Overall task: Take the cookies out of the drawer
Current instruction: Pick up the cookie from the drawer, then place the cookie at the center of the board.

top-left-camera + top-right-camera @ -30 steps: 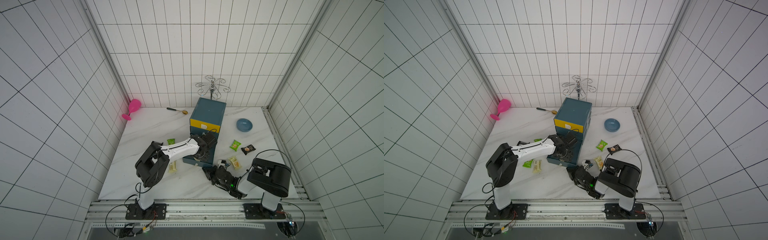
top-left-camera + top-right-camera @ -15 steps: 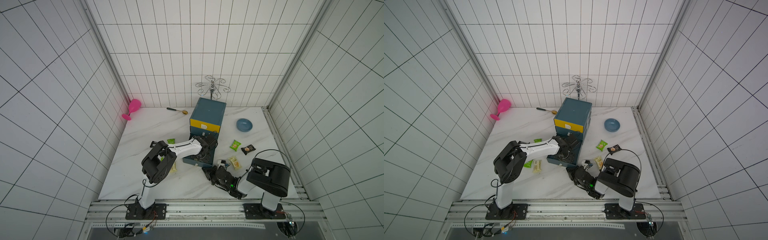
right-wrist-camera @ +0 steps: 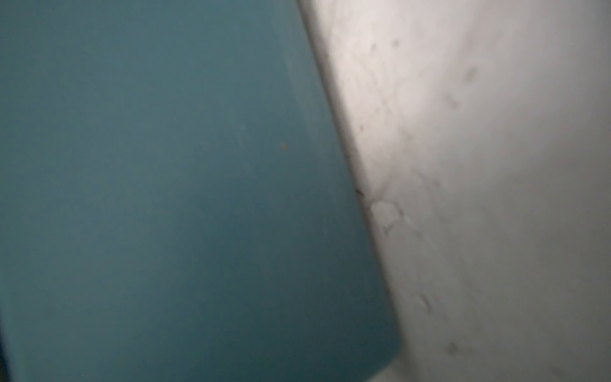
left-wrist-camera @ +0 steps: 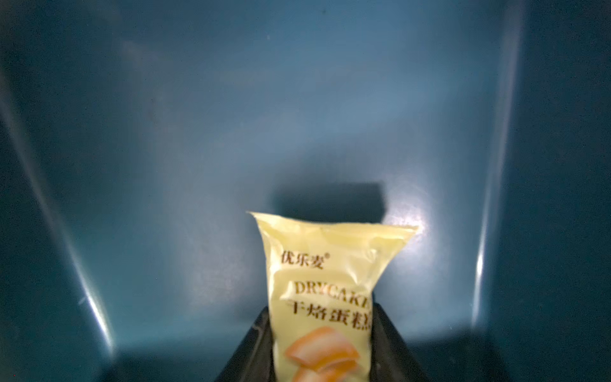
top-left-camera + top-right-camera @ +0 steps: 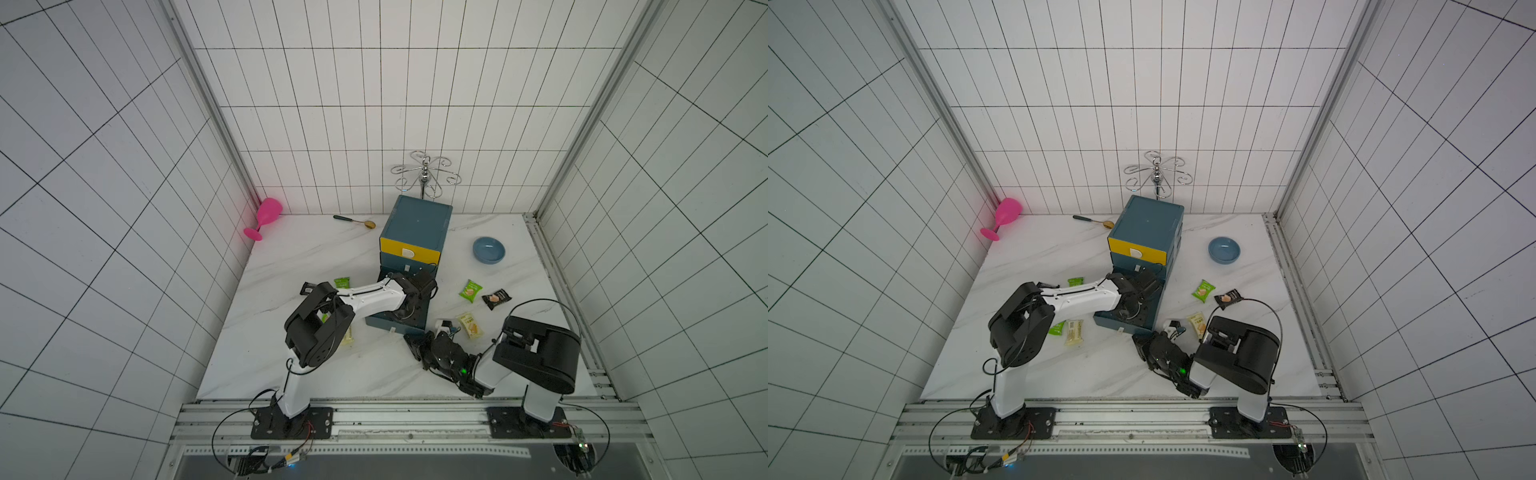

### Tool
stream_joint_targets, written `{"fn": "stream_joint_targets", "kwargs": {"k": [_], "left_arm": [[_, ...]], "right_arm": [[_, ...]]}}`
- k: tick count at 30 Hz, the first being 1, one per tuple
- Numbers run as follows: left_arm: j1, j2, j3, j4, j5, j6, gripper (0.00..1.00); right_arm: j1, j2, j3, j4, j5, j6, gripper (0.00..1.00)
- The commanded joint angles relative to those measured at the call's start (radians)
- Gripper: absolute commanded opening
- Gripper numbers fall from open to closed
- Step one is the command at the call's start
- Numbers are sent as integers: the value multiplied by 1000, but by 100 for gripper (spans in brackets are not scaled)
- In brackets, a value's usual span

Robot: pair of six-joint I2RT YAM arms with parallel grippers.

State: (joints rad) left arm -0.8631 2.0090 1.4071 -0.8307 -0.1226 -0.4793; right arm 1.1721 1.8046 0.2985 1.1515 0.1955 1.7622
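The packet (image 4: 325,291) within the left gripper (image 4: 320,317) was pale yellow, printed with brown lettering and orange biscuits; the drawer (image 4: 198,115) surrounding it was plain teal.

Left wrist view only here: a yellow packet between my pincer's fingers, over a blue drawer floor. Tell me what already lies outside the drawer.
Observer: On the table, right of the drawer, lie a green packet, a black packet and a yellow packet.
Operator: Now the left side.
Observer: Four more: far green packet, far black packet, near green packet, near yellow packet.
Operator: The held packet comes out next. Report the right pincer.
Observer: It lies low, shut, by the drawer's front corner.
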Motion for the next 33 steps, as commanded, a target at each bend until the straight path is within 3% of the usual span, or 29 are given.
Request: {"fn": "stream_joint_targets", "kwargs": {"k": [1, 24, 33], "left_arm": [[-8, -27, -29, -33, -17, 11, 38], [-7, -249, 27, -169, -89, -2, 37], [81, -533, -138, -268, -99, -88, 37]], "right_arm": [[4, 35, -25, -78, -16, 16, 0], [4, 44, -30, -60, -17, 19, 0], [4, 35, -45, -50, -10, 20, 0]]}}
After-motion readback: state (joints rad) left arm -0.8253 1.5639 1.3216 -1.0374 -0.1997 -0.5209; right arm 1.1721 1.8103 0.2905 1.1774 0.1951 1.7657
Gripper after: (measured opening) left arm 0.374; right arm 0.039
